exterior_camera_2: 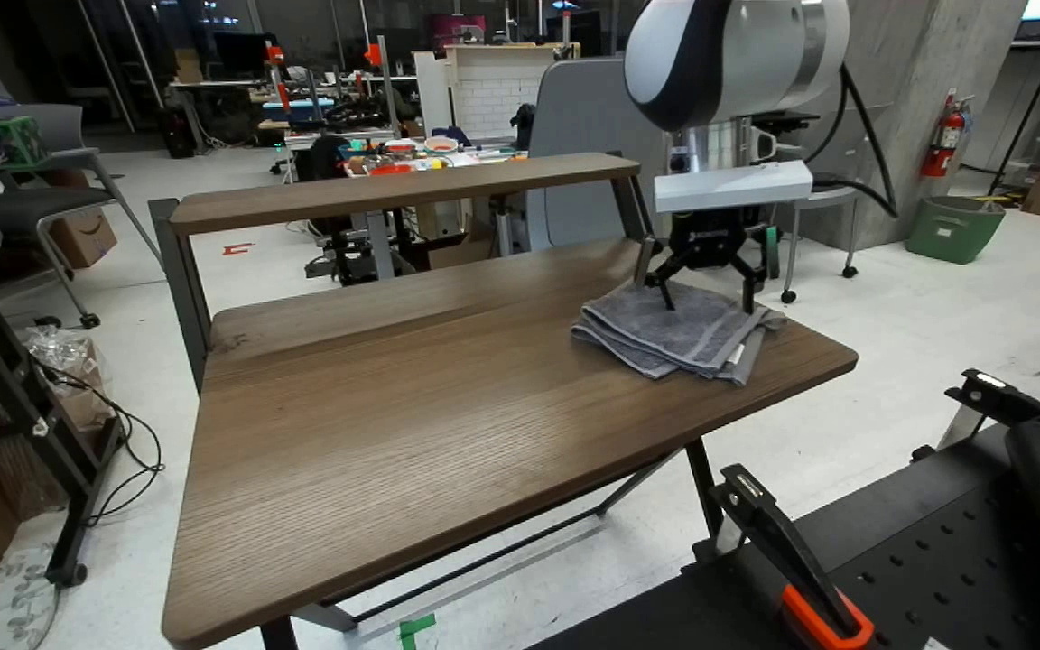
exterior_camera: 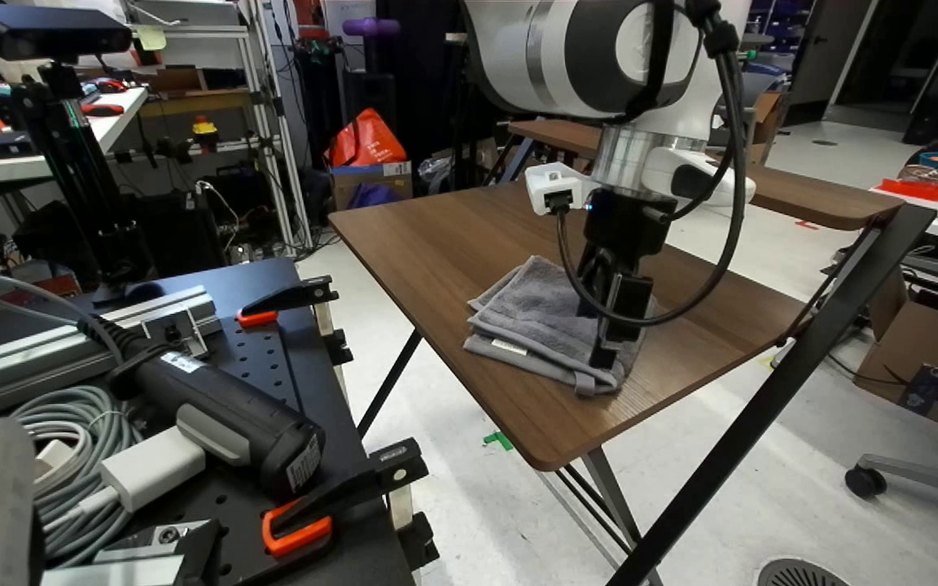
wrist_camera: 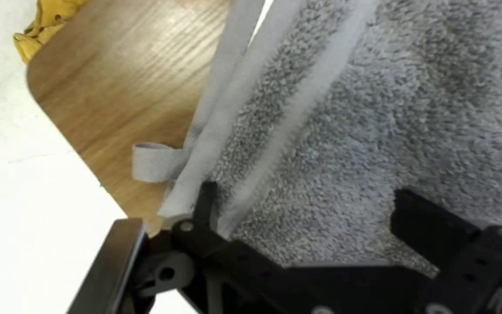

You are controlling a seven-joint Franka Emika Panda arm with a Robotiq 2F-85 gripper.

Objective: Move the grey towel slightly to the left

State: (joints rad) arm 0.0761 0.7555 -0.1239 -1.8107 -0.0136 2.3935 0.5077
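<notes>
Pale floor [exterior_camera_2: 917, 316], concrete column [exterior_camera_2: 958, 45].
Brown desk [exterior_camera_2: 376, 406] with raised shelf [exterior_camera_2: 403, 190]; red extinguisher [exterior_camera_2: 942, 144] by column, green bin [exterior_camera_2: 953, 231] at its base.

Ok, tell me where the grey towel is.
In an exterior view, the grey towel lies on the right-hand part of the brown tabletop, beneath the open claw and near a rounded corner.

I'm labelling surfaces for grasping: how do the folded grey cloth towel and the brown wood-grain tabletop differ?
The folded grey cloth towel looks fuzzy and layered; the brown wood-grain tabletop is flat. The towel is far smaller than the tabletop. Both lie below the black two-finger gripper.
</notes>
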